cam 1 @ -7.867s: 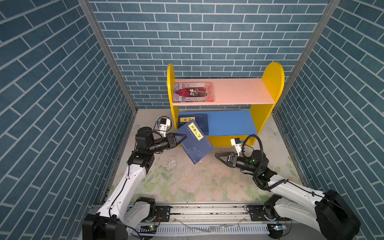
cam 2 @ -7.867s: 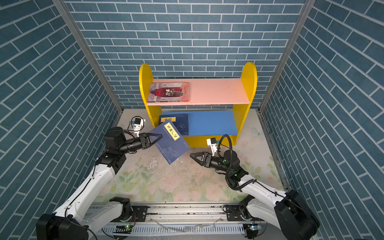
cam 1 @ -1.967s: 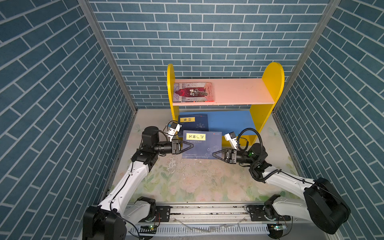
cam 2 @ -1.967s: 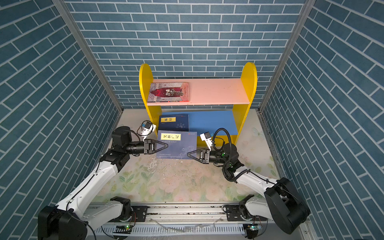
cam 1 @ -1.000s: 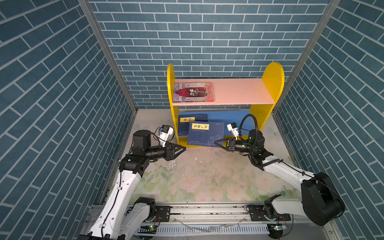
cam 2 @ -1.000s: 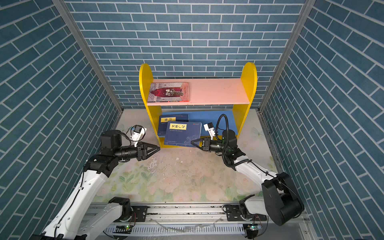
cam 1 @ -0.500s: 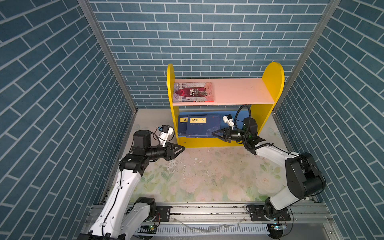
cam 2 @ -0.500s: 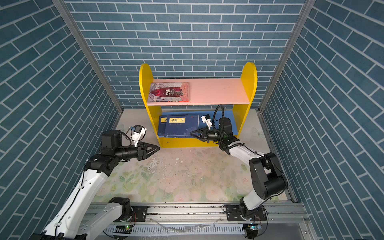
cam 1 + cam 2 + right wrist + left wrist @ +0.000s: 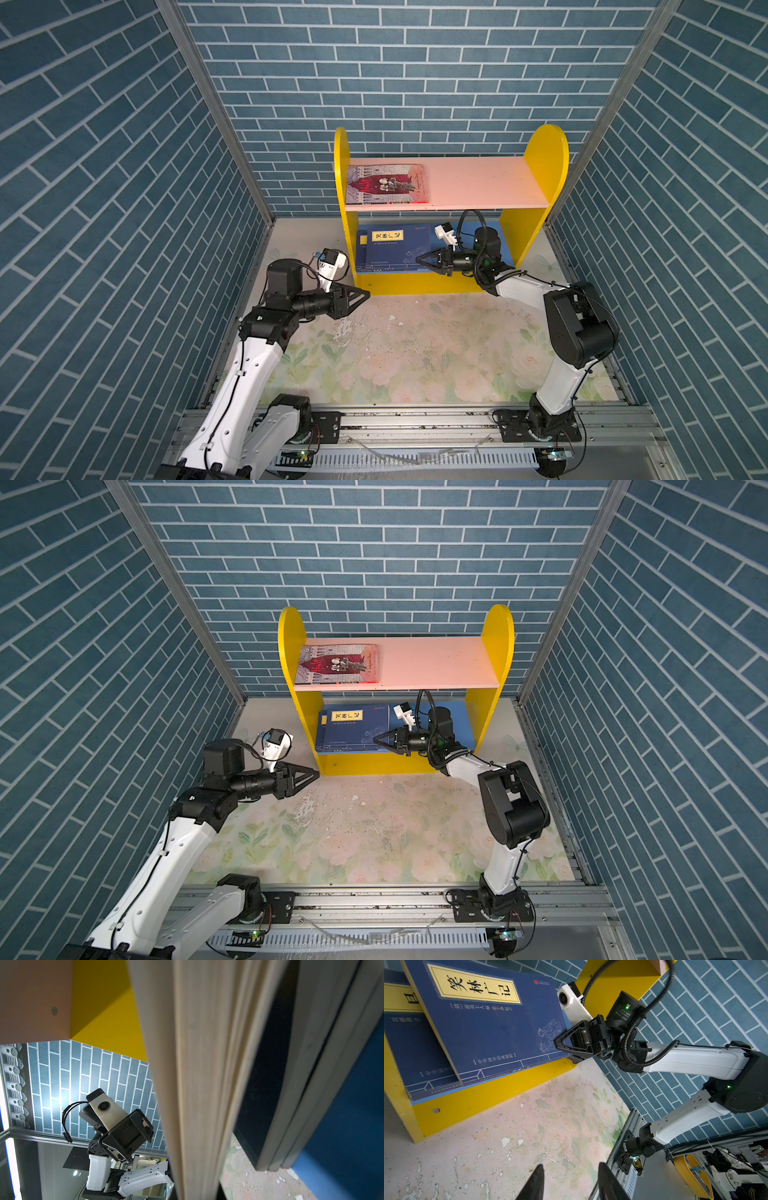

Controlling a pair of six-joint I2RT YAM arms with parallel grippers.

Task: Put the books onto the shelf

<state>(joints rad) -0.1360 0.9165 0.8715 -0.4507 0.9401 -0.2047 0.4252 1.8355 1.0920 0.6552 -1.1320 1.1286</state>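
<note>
Navy book [image 9: 390, 253] on blue board [image 9: 462, 719], its edge clamped in right pincer [image 9: 417, 259]; left pincer [image 9: 368, 295] apart over floor [image 9: 415, 340].

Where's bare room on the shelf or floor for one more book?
Free: pink board from the red book to the right panel; floor mat in front of the shelf, right of the left gripper. Crowded: blue board, with the navy stack filling its left and the right gripper reaching over the rest.
</note>
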